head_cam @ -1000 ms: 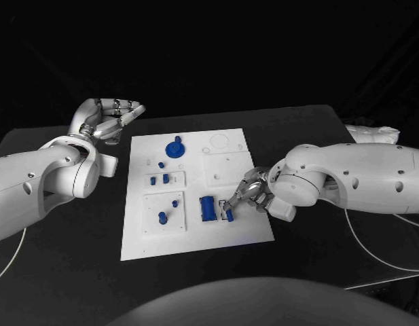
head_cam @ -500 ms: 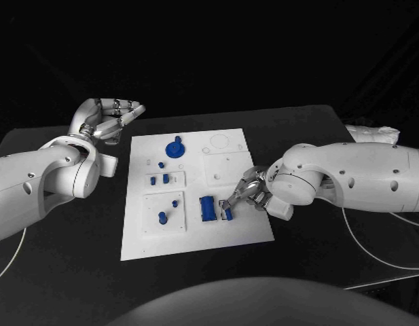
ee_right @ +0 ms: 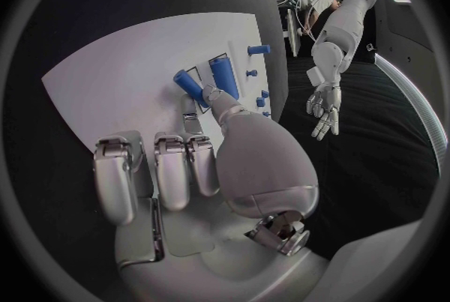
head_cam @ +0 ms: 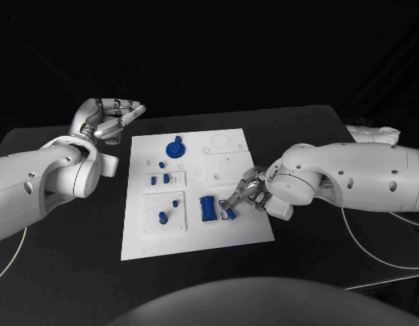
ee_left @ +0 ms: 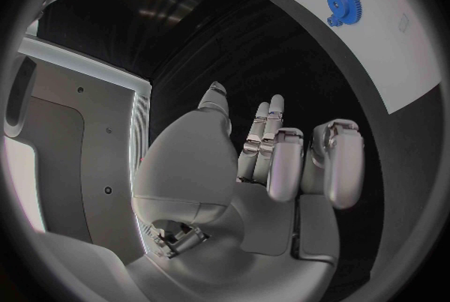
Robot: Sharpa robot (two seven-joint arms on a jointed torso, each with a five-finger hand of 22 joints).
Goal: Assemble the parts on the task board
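1. The right hand (head_cam: 249,195) is reaching over the right edge of the task board (head_cam: 195,241), low over its near half. Its fingers (ee_right: 217,100) are pinching a short blue peg (head_cam: 229,213) by its upper end.
2. That peg is sitting tilted, its lower end touching the board, just beside a longer blue block (head_cam: 207,208) that is lying in a recess on the side away from the board's right edge.
3. The left hand (head_cam: 107,116) is hovering above the table (head_cam: 62,272) off the board's far left corner, well apart from every part. Its fingers (ee_left: 281,159) are curling in on nothing.
4. A blue gear (head_cam: 176,148) is lying near the board's far edge, closest to the left hand but not touching it.
5. Small blue pegs (head_cam: 160,180) are standing in the recesses along the board's left half, between the gear and the near edge.
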